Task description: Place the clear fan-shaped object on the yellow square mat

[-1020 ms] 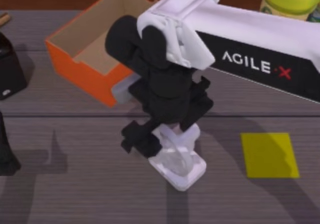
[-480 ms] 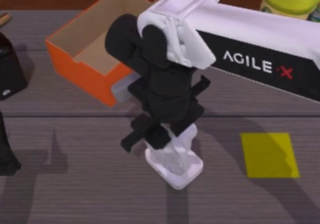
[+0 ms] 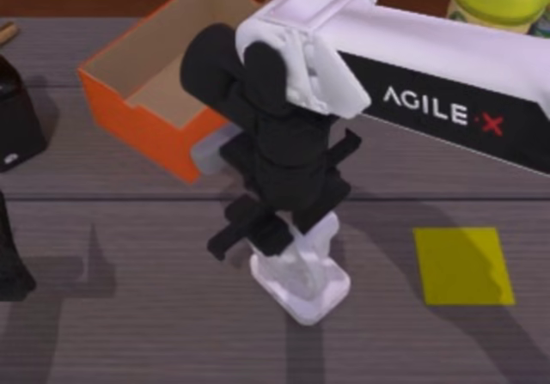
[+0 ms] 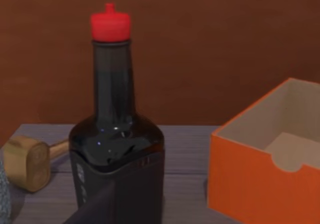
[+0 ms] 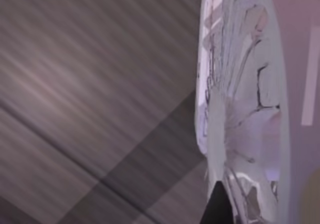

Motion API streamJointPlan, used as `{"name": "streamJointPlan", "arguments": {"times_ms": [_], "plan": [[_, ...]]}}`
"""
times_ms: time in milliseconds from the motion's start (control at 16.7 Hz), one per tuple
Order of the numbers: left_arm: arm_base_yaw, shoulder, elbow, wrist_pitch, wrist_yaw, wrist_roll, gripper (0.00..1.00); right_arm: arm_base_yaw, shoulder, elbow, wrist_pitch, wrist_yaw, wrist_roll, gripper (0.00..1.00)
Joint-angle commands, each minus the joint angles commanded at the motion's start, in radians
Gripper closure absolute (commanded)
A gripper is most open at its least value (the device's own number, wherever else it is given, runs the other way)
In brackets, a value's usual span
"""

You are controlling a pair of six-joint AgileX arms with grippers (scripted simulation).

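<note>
Here the right gripper (image 3: 288,238) holds the clear fan-shaped object (image 3: 302,285).

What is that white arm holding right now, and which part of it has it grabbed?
The right end effector grips the clear fan-shaped object by its upright ribbed disc, above the white base. The left arm holds nothing visible.
</note>
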Motion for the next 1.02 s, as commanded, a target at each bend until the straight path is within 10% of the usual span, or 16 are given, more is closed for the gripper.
{"name": "streamJointPlan", "arguments": {"times_ms": [1020], "plan": [[0.0,0.0,0.0,0.0,0.0,0.0,0.0,-0.058,-0.035,0.143,-0.201,-0.003,-0.157,1.0]]}}
